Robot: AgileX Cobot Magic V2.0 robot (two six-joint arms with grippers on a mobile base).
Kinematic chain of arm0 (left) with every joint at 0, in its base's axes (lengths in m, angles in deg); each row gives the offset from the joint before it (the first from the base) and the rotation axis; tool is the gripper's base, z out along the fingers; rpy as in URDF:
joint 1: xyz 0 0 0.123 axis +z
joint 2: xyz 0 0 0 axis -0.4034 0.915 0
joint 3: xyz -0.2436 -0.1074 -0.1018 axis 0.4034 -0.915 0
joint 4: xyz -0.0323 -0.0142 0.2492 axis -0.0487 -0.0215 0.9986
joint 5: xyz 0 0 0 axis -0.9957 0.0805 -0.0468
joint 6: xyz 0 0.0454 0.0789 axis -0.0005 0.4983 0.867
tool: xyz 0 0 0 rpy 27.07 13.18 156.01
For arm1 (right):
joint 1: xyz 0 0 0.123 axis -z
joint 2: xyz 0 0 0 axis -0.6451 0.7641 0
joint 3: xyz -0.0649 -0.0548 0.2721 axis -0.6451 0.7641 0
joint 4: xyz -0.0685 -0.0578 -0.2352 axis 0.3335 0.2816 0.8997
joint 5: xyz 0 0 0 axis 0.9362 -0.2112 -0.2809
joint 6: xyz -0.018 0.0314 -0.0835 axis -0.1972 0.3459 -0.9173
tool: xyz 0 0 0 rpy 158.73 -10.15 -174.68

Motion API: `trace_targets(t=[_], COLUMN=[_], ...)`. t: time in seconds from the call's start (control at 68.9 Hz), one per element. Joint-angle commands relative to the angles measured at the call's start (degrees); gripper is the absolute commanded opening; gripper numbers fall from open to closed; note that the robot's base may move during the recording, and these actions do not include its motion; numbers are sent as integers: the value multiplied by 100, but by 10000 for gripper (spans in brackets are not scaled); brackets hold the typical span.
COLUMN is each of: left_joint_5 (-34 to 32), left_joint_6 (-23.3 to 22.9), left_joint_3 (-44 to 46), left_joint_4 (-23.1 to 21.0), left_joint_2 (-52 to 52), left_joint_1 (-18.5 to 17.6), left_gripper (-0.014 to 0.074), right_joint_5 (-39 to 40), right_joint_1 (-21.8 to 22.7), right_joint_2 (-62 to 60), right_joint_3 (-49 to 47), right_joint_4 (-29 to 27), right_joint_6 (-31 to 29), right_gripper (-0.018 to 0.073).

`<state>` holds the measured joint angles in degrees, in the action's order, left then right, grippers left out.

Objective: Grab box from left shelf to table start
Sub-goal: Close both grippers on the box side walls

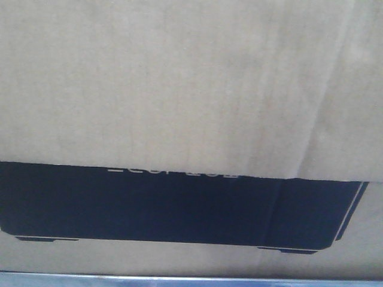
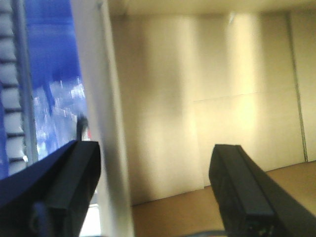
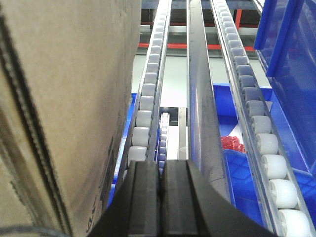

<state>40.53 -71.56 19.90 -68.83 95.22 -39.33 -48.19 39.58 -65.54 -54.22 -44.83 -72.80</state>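
1. The box (image 1: pixel 191 78) is filling the front view from side to side, its plain tan face showing faint creases.
2. A printed carton (image 1: pixel 179 203) is sitting under the box's lower edge, which is covering the top half of its pale lettering.
3. Roller tracks (image 3: pixel 148 98) are running away to the right of the box, with blue bins (image 3: pixel 291 74) further right.
4. The left shelf (image 1: pixel 179 278) is showing only as a thin silver edge below the box.
5. The left pincer (image 2: pixel 157 149) is gaping wide and gripping nothing, straddling the box's pale vertical edge.
6. The right pincer (image 3: pixel 161 165) is pressing its fingers together, empty, just right of the box.
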Motion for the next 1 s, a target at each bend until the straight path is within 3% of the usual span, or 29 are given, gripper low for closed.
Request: trace_targets(t=[0.0, 0.102, 0.247, 0.45, 0.653, 0.74, 0.885, 0.987], left_joint_5=[61, 248, 335, 335, 335, 335, 335, 335], left_joint_6=[-106, -104, -164, -164, -164, -164, -164, -164], left_joint_3=[265, 282, 282, 282, 282, 282, 282, 282], left_joint_4=[-48, 1, 400, 491, 470, 453, 453, 438], left_joint_2=[48, 167, 217, 217, 203, 203, 203, 203], left_joint_1=[-34, -34, -34, -34, -34, -34, -34, -34], left_gripper=[372, 372, 371, 371, 371, 371, 371, 371], right_joint_5=[555, 645, 926, 1269, 925, 645, 326, 6], right_joint_1=[-8, -8, -8, -8, -8, -8, -8, -8], right_joint_2=[-47, -47, -47, -47, -47, -47, -47, -47], right_joint_3=[20, 20, 15, -33, -532, -795, -1233, -1574], right_joint_4=[2, 2, 2, -10, -10, -10, -10, -10], right_joint_6=[-19, -19, -19, -19, -19, -19, -19, -19], right_gripper=[57, 57, 57, 57, 75, 184, 505, 624])
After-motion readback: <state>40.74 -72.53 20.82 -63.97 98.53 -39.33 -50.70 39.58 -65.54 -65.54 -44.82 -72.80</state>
